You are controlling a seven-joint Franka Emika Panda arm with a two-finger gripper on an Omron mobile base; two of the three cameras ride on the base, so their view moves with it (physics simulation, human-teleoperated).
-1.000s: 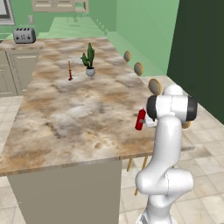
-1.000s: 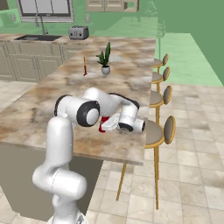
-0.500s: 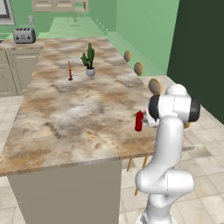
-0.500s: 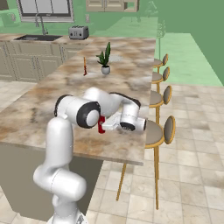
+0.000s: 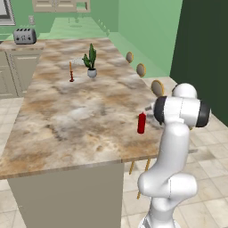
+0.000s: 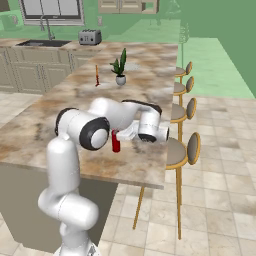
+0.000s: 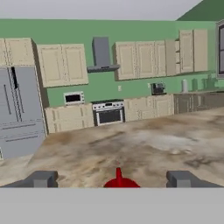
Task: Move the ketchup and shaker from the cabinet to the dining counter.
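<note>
Hand view gives me the clearest read: my gripper (image 7: pixel 112 178) has its two finger tips standing wide apart, one at each side of the frame, with the red cap of the ketchup (image 7: pixel 119 180) poking up between them and touching neither. So the hand is released, grasping nothing

From the left base view I see the ketchup (image 5: pixel 141 123) standing upright on the dining counter (image 5: pixel 80 111), close to the stool-side edge, with the arm's wrist just beside it on the stool side. Right base view agrees: the ketchup (image 6: pixel 116 141) stands on the marble just beside the hand, its long axis vertical

What matters for my coming move is that the bottle sits directly ahead of the hand, centred in the gap. I judge this half of the job finished, so I want to back the hand straight out along its own pointing line, away from the bottle. Any sideways swing first could clip it with a fingertip and topple it near the counter edge

I can't pick out the shaker from here
</note>
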